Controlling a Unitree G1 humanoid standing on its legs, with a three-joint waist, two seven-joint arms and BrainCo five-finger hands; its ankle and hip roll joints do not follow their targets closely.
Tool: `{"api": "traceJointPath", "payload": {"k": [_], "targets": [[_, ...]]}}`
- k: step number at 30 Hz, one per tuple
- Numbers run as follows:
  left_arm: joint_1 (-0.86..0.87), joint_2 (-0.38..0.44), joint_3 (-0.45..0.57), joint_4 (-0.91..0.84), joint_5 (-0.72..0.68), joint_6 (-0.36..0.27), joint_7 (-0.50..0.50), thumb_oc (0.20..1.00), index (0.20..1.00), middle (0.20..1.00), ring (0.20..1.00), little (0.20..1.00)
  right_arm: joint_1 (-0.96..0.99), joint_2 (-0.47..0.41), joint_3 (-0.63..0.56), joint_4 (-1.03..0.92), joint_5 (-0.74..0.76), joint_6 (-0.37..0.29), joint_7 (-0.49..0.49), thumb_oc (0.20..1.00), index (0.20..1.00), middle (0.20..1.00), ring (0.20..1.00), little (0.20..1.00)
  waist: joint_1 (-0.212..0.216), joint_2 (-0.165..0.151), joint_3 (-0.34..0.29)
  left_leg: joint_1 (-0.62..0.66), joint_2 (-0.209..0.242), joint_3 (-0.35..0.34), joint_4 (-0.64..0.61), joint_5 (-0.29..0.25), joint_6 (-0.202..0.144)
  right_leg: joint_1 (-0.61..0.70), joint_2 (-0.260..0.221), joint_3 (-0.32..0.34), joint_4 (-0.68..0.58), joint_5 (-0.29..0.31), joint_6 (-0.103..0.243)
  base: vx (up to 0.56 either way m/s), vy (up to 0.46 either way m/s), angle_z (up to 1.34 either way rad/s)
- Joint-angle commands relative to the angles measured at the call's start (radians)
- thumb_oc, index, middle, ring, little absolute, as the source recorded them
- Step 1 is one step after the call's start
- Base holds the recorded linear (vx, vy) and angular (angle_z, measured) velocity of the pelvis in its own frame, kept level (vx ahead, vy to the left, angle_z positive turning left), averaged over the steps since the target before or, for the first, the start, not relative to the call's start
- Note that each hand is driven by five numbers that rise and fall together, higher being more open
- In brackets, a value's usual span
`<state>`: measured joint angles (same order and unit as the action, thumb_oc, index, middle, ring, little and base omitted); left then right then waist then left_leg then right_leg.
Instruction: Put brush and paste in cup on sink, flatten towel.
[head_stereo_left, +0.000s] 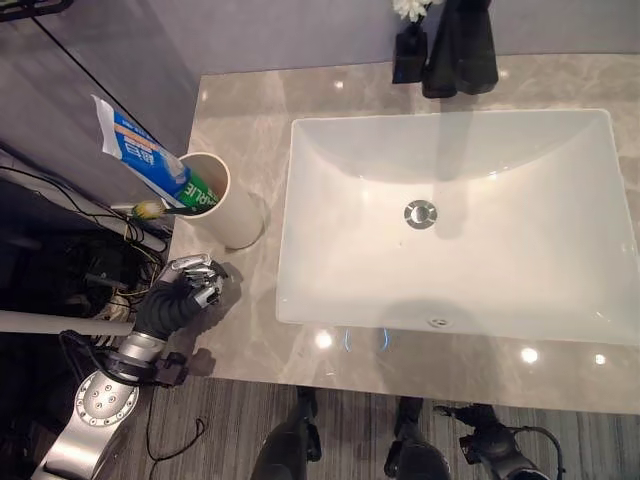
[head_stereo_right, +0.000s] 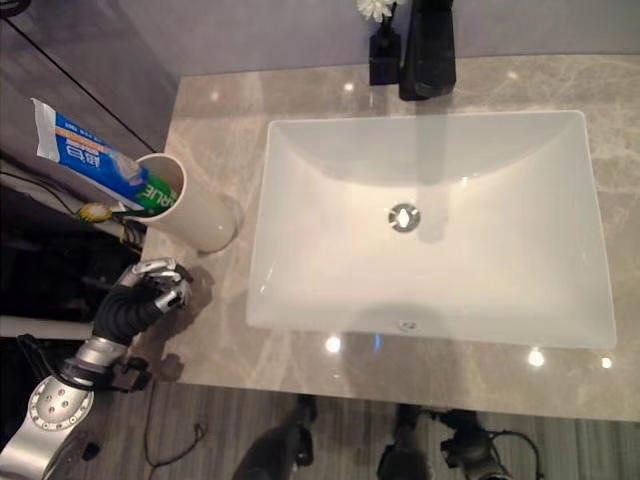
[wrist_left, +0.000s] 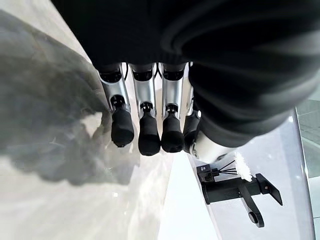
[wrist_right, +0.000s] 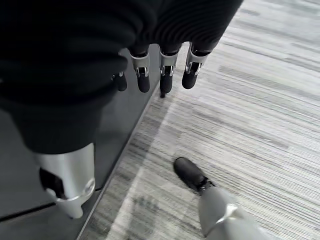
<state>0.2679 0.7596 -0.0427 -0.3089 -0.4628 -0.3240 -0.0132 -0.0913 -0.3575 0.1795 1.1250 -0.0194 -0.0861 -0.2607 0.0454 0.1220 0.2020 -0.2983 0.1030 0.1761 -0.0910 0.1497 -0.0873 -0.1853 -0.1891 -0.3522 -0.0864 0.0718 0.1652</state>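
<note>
The blue-and-white toothpaste tube (head_stereo_left: 150, 158) and a toothbrush with a yellow-green head (head_stereo_left: 150, 209) already stand in the cream cylindrical cup (head_stereo_left: 228, 208) on the grey marble counter (head_stereo_left: 240, 110), just left of the white rectangular basin (head_stereo_left: 455, 220); no towel is visible, so flattening seems left. Near the cup, the left hand (head_stereo_left: 190, 290) hovers relaxed and empty; the right hand (wrist_right: 150, 75) hangs over striped flooring, fingers straight, empty.

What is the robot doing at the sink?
It is tidying up. The toothpaste and the toothbrush already sit in the white cup on the grey counter, beside the white sink. The left hand rests on the counter just in front of the cup, holding nothing. The right hand hangs over the floor, also holding nothing.
</note>
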Motion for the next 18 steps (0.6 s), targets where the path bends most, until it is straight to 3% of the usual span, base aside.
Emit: {"api": "traceJointPath", "payload": {"k": [1, 6, 13, 18], "targets": [[0.025, -0.03, 0.036, -0.045, -0.022, -0.034, -0.016, 0.2, 0.2, 0.2, 0.2, 0.2, -0.008, -0.014, 0.009, -0.013, 0.008, -0.008, -0.018, 1.0, 1.0, 1.0, 1.0, 1.0, 0.011, -0.01, -0.005, 0.024, 0.07, 0.014, 0.004, 0.001, -0.093, -0.051, -0.055, 0.054, -0.001, 0.045, 0.033, 0.0, 0.0, 0.0], [0.004, -0.037, 0.0, -0.03, -0.022, -0.028, -0.015, 0.2, 0.2, 0.2, 0.2, 0.2, -0.027, -0.009, 0.016, -0.031, 0.031, -0.013, -0.026, 1.0, 1.0, 1.0, 1.0, 1.0, 0.006, -0.012, 0.006, 0.009, 0.074, 0.019, 0.004, 0.006, -0.095, -0.072, -0.049, 0.061, -0.001, 0.048, 0.032, -0.01, -0.012, -0.01], [-0.169, -0.097, -0.092, 0.022, 0.049, -0.025, 0.054, 0.2, 0.2, 0.2, 0.2, 0.2, -0.065, 0.008, 0.035, -0.059, 0.06, -0.016, -0.048, 1.0, 1.0, 1.0, 1.0, 1.0, -0.021, -0.022, 0.022, -0.01, 0.086, 0.037, 0.004, 0.008, -0.097, -0.113, -0.036, 0.089, -0.001, 0.056, 0.029, 0.0, -0.017, -0.04], [-0.249, -0.08, -0.061, 0.076, 0.135, -0.04, 0.13, 0.2, 0.2, 0.2, 0.2, 0.2, -0.073, 0.017, 0.049, -0.08, 0.064, -0.016, -0.046, 1.0, 1.0, 1.0, 1.0, 1.0, -0.039, -0.03, 0.021, -0.015, 0.09, 0.051, 0.004, 0.004, -0.098, -0.134, -0.033, 0.109, -0.001, 0.063, 0.029, 0.02, -0.005, -0.17]]}}
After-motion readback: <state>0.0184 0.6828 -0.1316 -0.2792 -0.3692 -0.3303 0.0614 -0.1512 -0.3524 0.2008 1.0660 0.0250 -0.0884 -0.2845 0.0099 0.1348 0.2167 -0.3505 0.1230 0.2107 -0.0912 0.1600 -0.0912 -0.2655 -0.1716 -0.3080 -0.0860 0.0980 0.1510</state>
